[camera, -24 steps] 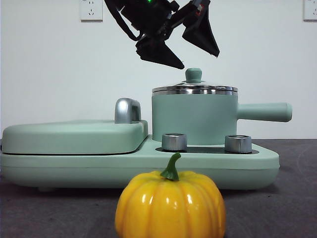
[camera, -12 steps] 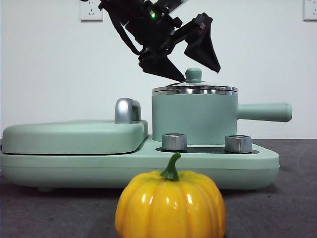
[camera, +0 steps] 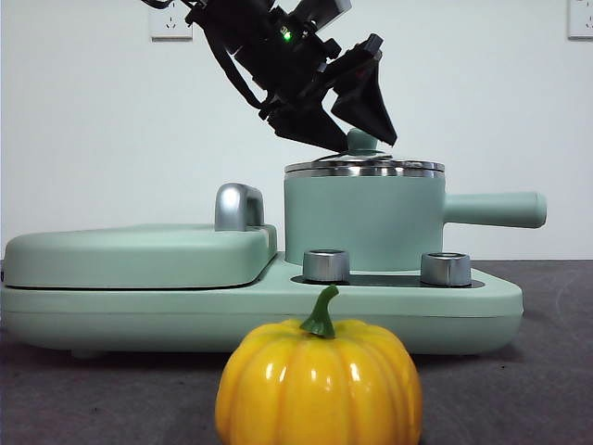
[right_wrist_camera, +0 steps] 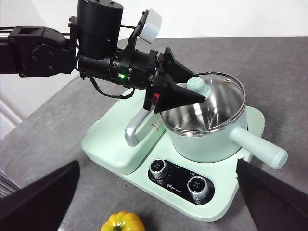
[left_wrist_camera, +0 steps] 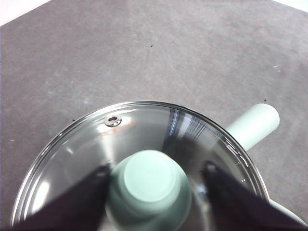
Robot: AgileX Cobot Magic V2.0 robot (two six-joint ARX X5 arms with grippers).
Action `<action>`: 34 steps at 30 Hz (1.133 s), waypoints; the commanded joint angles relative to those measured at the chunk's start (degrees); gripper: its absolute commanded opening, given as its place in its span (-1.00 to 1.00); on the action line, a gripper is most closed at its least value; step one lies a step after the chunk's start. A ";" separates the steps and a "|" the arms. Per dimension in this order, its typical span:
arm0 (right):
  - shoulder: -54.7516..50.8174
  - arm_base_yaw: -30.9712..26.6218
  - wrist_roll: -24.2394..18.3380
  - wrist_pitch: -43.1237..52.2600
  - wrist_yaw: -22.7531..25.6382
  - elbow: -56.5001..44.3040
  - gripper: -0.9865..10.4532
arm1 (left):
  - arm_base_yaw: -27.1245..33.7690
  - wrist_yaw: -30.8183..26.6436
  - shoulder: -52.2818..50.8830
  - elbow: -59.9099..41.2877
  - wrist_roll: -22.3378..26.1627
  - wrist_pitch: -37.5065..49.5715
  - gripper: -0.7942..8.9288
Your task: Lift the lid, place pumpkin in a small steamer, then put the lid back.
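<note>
On the left, a flat mint-green griddle cover [camera: 139, 252] is lying shut on a wide mint-green cooker base [camera: 259, 311]. A shiny chrome handle [camera: 237, 206] is sticking up at the cover's right end. The base is sitting on a dark grey counter [camera: 547, 371].

Next, in the middle, the left gripper [camera: 357, 139] is reaching down from the upper left on a big black arm with a tiny green light. Its jaws are standing open, one on each side of the small mint-green knob [left_wrist_camera: 149, 185], very close to it, but I cannot tell if they are touching it. The knob is sitting in the middle of the lid [left_wrist_camera: 139, 127], a round clear glass disc with a steel rim. The lid is lying flat on top of the small steamer [camera: 361, 222].

Down in front, close to the camera, the pumpkin [camera: 319, 383] is sitting on the counter, yellow-orange with a curved green stem. It is well apart from the steamer.

Two chrome knobs [camera: 326, 265] are showing on the base just in front of the steamer.

On the right, the steamer's long straight handle [camera: 496, 209] is pointing out sideways. The right gripper [right_wrist_camera: 156, 211] is hanging high over the counter with its jaws spread wide, holding nothing.
</note>
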 commanded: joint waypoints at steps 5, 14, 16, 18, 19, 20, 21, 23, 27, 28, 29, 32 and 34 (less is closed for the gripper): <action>0.17 0.20 -0.24 0.20 -0.17 0.87 0.08 | -0.15 -0.42 1.40 1.51 0.42 1.38 -0.63; 0.17 0.20 -0.24 0.22 -0.17 0.87 0.08 | -0.11 -0.42 0.72 1.92 0.37 2.71 -0.67; 0.17 0.20 -0.24 0.22 -0.15 0.87 0.08 | -0.11 -0.42 0.15 2.47 0.35 2.43 -0.67; 0.17 0.20 -0.24 0.22 -0.15 0.87 0.08 | -0.11 -0.42 -0.50 3.08 0.04 2.10 -0.67; 0.17 0.20 -0.24 0.22 -0.17 0.87 0.08 | -0.11 -0.42 -1.05 3.48 -0.72 1.53 -0.67; 0.17 0.20 -0.24 0.22 -0.17 0.87 0.08 | -0.11 -0.42 -1.44 3.82 -1.33 1.22 -0.67; 0.17 0.20 -0.24 0.22 -0.17 0.87 0.08 | -0.11 -0.42 -2.05 4.07 -1.95 0.85 -0.67; 0.17 0.20 -0.22 0.22 -0.17 0.87 0.08 | 0.07 -0.42 -3.67 4.28 -2.64 -0.11 -0.67; 0.17 0.20 0.46 0.24 -0.17 0.87 0.08 | 0.50 -0.42 -6.71 4.28 -2.64 -2.43 -0.67; 0.22 0.20 1.07 0.24 -0.17 0.87 0.08 | 0.76 -0.42 -7.63 4.28 -2.64 -3.54 -0.67; 0.22 0.20 1.53 0.20 -0.22 0.87 0.08 | 1.05 -0.42 -8.44 4.28 -2.62 -4.76 -0.67; 0.50 0.24 2.67 0.04 -0.74 0.87 0.08 | 1.84 -0.42 -10.58 4.28 -2.62 -8.59 -0.67; 1.01 0.37 3.34 -0.15 -2.32 0.87 0.06 | 2.69 -0.42 -12.07 4.28 -2.54 -11.56 -0.67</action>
